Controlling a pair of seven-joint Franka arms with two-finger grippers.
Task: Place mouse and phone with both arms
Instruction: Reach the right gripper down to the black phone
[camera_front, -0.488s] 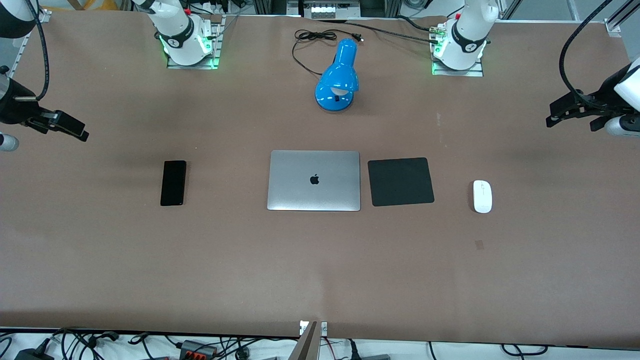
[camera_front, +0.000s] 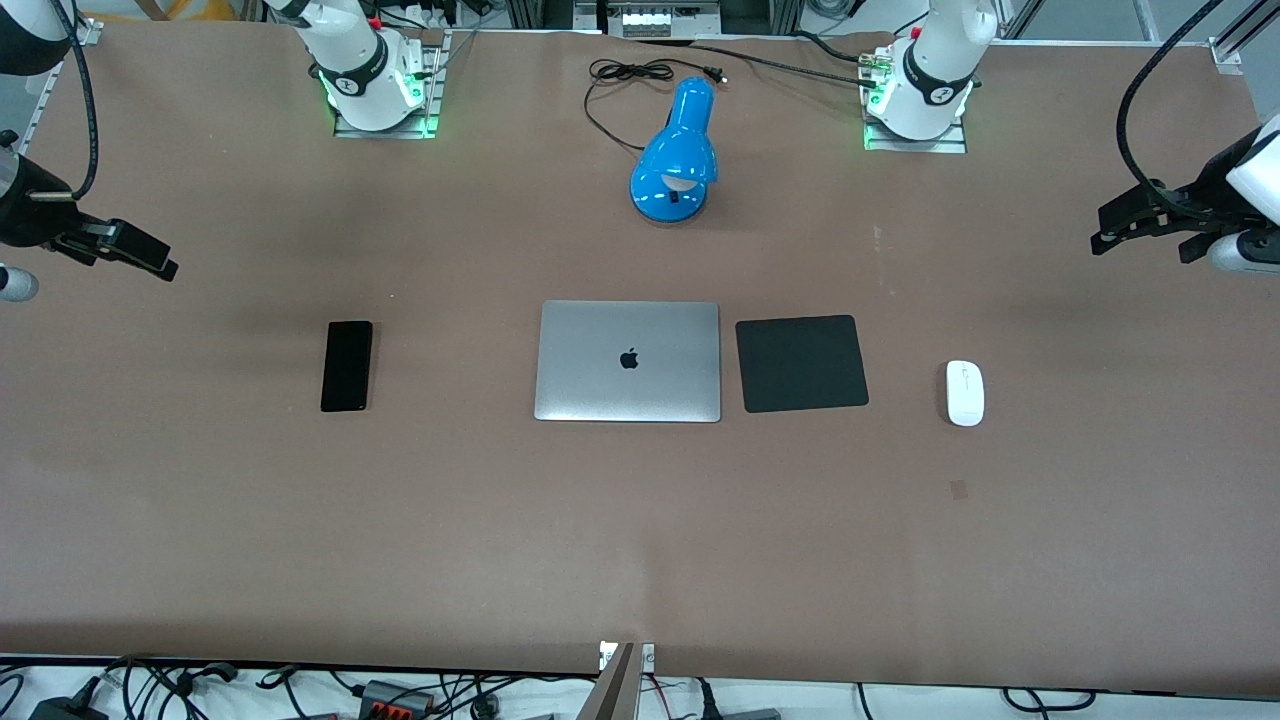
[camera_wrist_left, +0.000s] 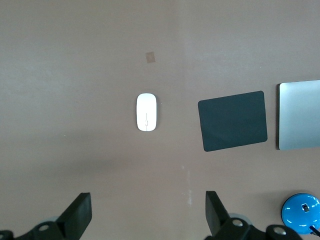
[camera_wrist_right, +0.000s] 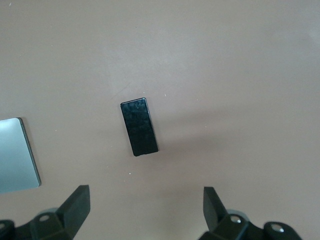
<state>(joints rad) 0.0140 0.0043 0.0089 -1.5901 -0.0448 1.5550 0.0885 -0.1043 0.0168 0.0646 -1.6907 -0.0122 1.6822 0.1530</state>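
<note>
Brown table (camera_front: 640, 540) seen from the high front camera, with a closed silver laptop (camera_front: 628, 361) at centre. Just beside the laptop, toward the left arm's end, a black square mat (camera_front: 801, 363); well apart from the mat, farther toward that same end, the mouse (camera_front: 965, 393), white and oval, flat on the table with its thin centre line running toward the robots' bases. Toward the right arm's end, well apart from the laptop, the phone (camera_front: 346, 366), black and slim, lying face up with its long side parallel to the laptop's depth. Farther from the front camera than the laptop, a blue desk lamp (camera_front: 676, 160) with its black cord (camera_front: 625, 75) coiled between the two bases. Left gripper (camera_front: 1145, 220) raised over the table edge at the left arm's end, holding nothing; in the left wrist view, fingers (camera_wrist_left: 80, 217) spread wide apart, with the mouse (camera_wrist_left: 147, 112), mat (camera_wrist_left: 233, 120) and laptop edge (camera_wrist_left: 300, 115) below. Right gripper (camera_front: 135, 252) raised over the table edge at the right arm's end, likewise holding nothing; in the right wrist view, fingers (camera_wrist_right: 77, 205) spread wide apart above the phone (camera_wrist_right: 139, 126) and a corner of the laptop (camera_wrist_right: 17, 156).
</note>
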